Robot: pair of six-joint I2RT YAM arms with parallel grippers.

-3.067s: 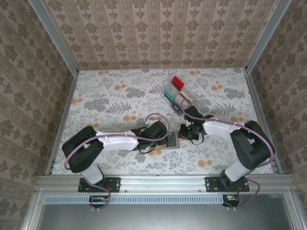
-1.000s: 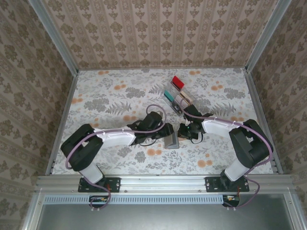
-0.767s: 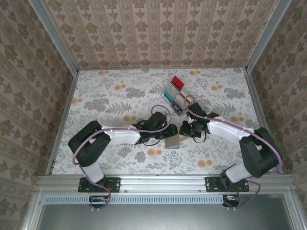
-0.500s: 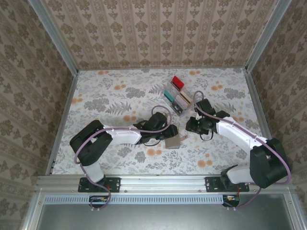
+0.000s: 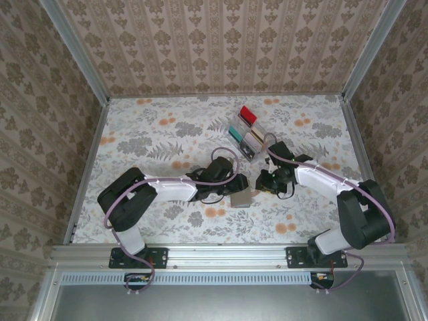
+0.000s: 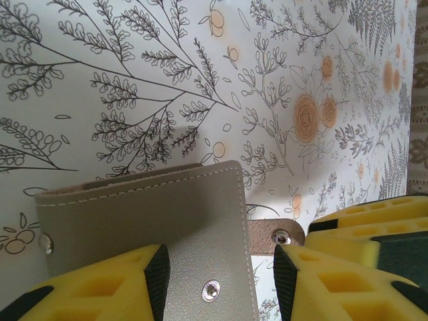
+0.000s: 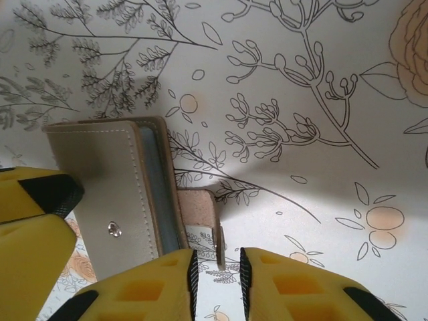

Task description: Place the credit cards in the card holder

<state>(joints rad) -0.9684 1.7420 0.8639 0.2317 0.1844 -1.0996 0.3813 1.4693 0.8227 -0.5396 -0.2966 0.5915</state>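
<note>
The grey card holder (image 5: pixel 242 196) lies shut on the table between both arms. My left gripper (image 5: pixel 235 189) is open over it: in the left wrist view (image 6: pixel 221 257) one finger lies over the cover (image 6: pixel 147 214), and the cover's edge and snap strap (image 6: pixel 267 234) sit between the jaws. My right gripper (image 5: pixel 262 182) reaches in from the right. Seen from its wrist (image 7: pixel 215 257), the jaws stand a narrow gap apart around the tip of the strap (image 7: pixel 199 208), beside the holder (image 7: pixel 110 174). The credit cards, red (image 5: pixel 248 114) and teal (image 5: pixel 234 133) among them, stand in a clear rack.
The clear slotted rack (image 5: pixel 249 137) stands just behind the right gripper, close to its arm. Patterned walls and metal rails (image 5: pixel 87 167) border the floral table. Open tabletop stretches to the left and far back.
The right gripper pulled back to the right about half a second ago and has returned to the holder's strap. The left gripper and the holder have hardly moved.
</note>
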